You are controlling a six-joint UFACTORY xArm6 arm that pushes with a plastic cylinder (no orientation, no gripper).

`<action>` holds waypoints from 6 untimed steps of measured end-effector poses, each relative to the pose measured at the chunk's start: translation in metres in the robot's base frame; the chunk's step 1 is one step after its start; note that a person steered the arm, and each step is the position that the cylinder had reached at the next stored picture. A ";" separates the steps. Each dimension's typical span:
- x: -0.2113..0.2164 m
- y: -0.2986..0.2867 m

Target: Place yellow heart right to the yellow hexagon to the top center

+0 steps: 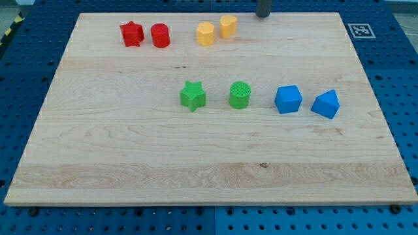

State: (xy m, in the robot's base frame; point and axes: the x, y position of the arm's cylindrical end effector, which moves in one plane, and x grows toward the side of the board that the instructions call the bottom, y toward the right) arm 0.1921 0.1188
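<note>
On the pale wooden worktop (209, 163) the two yellow plastic blocks sit near the view's top, a little left of centre: the yellow hexagon (206, 34) and, just beside it to the view's right and slightly higher, the yellow heart (228, 26), the two a small gap apart. That is where the task wants the heart, so I judge the placement essentially made, with at most a small trim left. The end effector here is a bare dark rod with nothing to clench or release, so it grasps nothing; my tip (262, 15) rests at the worktop's top edge, to the view's right of the heart and apart from it, touching no block. Standing off to that side makes sense: it leaves the pair undisturbed, and a push toward the view's left from there would only close the gap between the heart and the hexagon, which risks shifting both. The remaining blocks lie well clear, presumably left as they are because the task does not concern them: a red star (131, 34) and a red cylinder (160, 35) side by side at the top left, a green star (192, 95) and a green ribbed cylinder (240, 94) in the middle row, and two blue blocks, a blue cube-like block (288, 99) and a blue wedge-like block (326, 104), to their right.
</note>
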 end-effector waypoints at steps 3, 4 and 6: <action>0.001 -0.007; 0.002 -0.024; 0.015 -0.058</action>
State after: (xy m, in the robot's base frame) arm 0.2070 0.0603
